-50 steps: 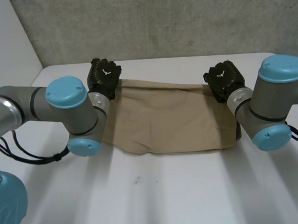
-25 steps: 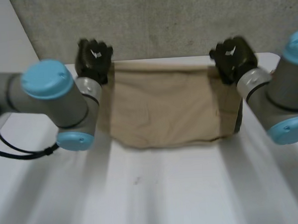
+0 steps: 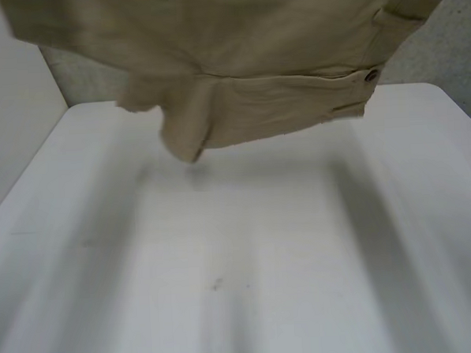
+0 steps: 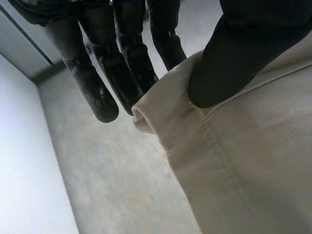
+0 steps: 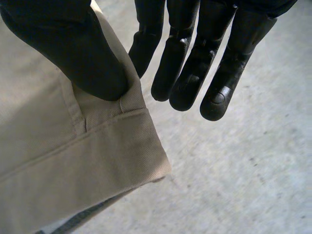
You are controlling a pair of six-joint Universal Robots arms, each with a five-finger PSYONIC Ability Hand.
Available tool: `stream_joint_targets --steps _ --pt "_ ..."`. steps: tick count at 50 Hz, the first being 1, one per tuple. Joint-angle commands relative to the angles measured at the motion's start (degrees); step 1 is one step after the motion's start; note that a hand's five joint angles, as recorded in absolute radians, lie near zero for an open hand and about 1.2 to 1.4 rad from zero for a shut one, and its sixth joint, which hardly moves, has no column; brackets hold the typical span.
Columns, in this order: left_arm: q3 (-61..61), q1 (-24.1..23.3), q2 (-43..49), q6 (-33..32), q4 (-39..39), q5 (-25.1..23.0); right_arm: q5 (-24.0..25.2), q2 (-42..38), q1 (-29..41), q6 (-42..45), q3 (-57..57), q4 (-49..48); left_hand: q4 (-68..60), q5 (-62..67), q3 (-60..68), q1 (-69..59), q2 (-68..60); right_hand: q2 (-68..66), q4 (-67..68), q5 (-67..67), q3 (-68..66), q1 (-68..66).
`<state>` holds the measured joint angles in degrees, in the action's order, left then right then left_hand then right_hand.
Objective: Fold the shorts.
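The beige shorts (image 3: 252, 33) are hanging in the air above the white table (image 3: 241, 287), spreading across the far end of the head view from about 10 to 2 o'clock. A loose lower corner is drooping toward 11 o'clock, and a dark button (image 3: 371, 75) is showing near the edge at 1 o'clock. The left hand (image 4: 234, 63) is pinching one corner of the shorts, its thumb pressing the seamed cloth against a finger behind it while the other fingers (image 4: 100, 92) are reaching out nearly straight beside the cloth. The right hand (image 5: 73, 53) is pinching a hemmed corner the same way, thumb on the band, its remaining fingers (image 5: 226, 73) stretching out straight, clear of the cloth.
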<state>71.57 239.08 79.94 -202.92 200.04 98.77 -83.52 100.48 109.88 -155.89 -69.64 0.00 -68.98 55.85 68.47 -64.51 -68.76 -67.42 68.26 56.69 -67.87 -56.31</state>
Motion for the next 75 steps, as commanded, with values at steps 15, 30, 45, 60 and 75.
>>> stream_joint_targets --steps 15,30,45,60,75 --pt "0.06 0.78 9.69 -0.46 -5.28 -0.60 1.69 -12.66 0.51 4.54 2.41 11.16 -11.02 14.15 11.53 -15.49 -11.24 -12.58 11.74 13.31 -12.13 -23.69" --pt "-9.34 3.94 49.86 -4.14 -1.41 -0.77 0.81 -44.22 0.77 4.80 5.13 -0.77 -11.02 14.15 11.53 -15.49 -11.24 -12.58 11.74 13.31 -12.13 -23.69" --pt "-29.73 6.23 66.83 -10.83 16.17 -6.48 -2.09 -62.95 1.21 16.05 18.14 -26.98 -11.02 14.15 11.53 -15.49 -11.24 -12.58 11.74 13.31 -12.13 -23.69" --pt "-19.81 3.68 62.81 -11.18 18.90 -8.16 -0.69 -52.42 0.95 9.56 8.48 -26.37 58.98 -55.85 -58.47 54.51 58.76 57.42 -58.26 -56.69 57.87 46.31" --pt "15.69 -3.61 30.56 -5.04 3.35 -2.53 14.51 -30.97 -4.41 8.06 -12.35 1.21 57.76 -54.63 -57.25 53.29 57.54 57.42 -58.26 -56.69 57.87 46.31"
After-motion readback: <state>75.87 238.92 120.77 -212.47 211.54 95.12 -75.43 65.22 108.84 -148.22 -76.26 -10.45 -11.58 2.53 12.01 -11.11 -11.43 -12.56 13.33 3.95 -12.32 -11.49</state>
